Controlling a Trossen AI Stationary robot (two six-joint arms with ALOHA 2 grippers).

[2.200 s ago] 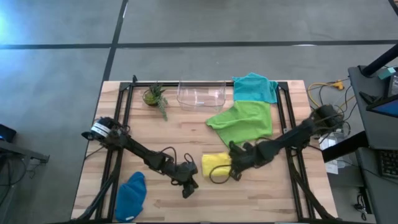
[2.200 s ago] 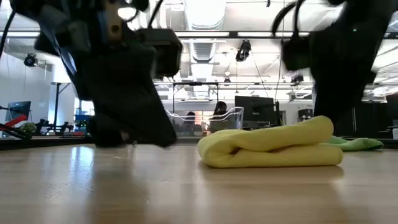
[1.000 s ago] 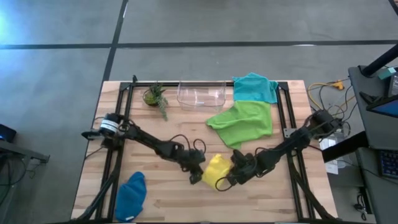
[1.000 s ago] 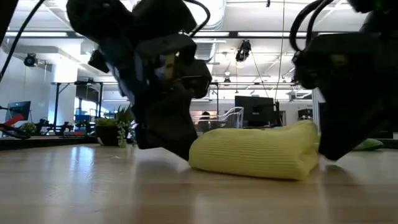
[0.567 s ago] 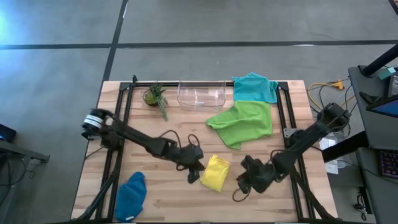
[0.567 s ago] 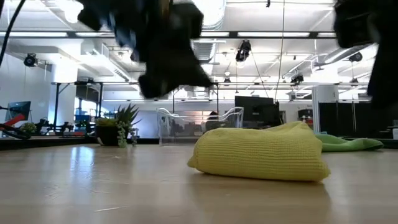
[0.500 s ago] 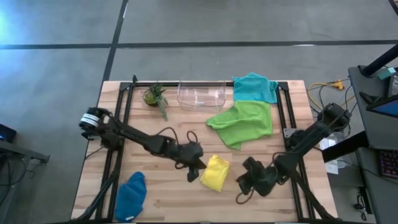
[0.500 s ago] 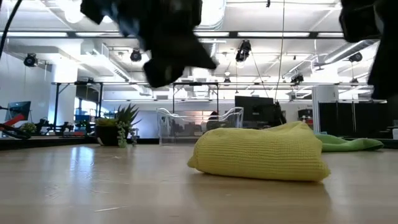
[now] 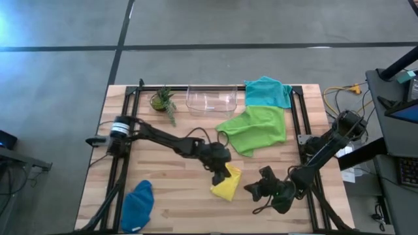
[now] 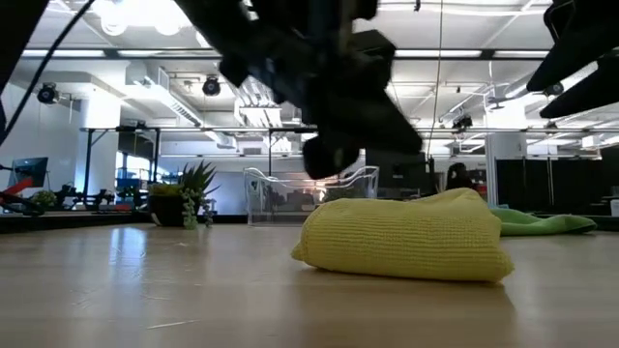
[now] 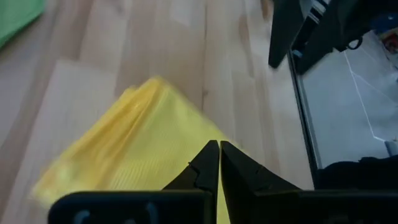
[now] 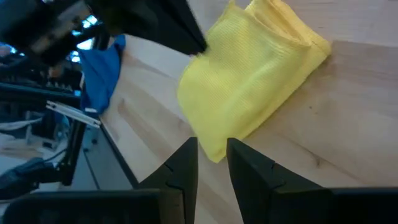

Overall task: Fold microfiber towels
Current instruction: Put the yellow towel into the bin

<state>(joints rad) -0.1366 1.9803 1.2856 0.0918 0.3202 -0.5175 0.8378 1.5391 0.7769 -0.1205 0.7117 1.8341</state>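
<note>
The yellow towel (image 9: 228,188) (image 10: 406,237) lies folded into a thick pad on the table's near middle. My left gripper (image 9: 219,176) (image 11: 219,152) is shut and hovers just above the pad's far-left part, not touching it (image 10: 329,155). My right gripper (image 9: 250,190) (image 12: 211,152) stands a little to the right of the pad, off the table. It points at the pad with a narrow gap between its fingers and nothing in them. The lime green towel (image 9: 255,129) lies spread out, partly over the teal towel (image 9: 268,91). The dark blue towel (image 9: 138,205) is crumpled at the near left.
A clear plastic bin (image 9: 211,99) and a small potted plant (image 9: 163,101) stand along the far edge. Black frame rails (image 9: 127,130) run down both table sides. Bare wood lies between the yellow pad and the blue towel.
My right gripper has drawn back from the yellow towel toward the near right, rising and rolling its wrist. My left gripper has lifted off the table at the pad's left side and swung over the pad toward the right. The folded yellow towel stays on the table.
</note>
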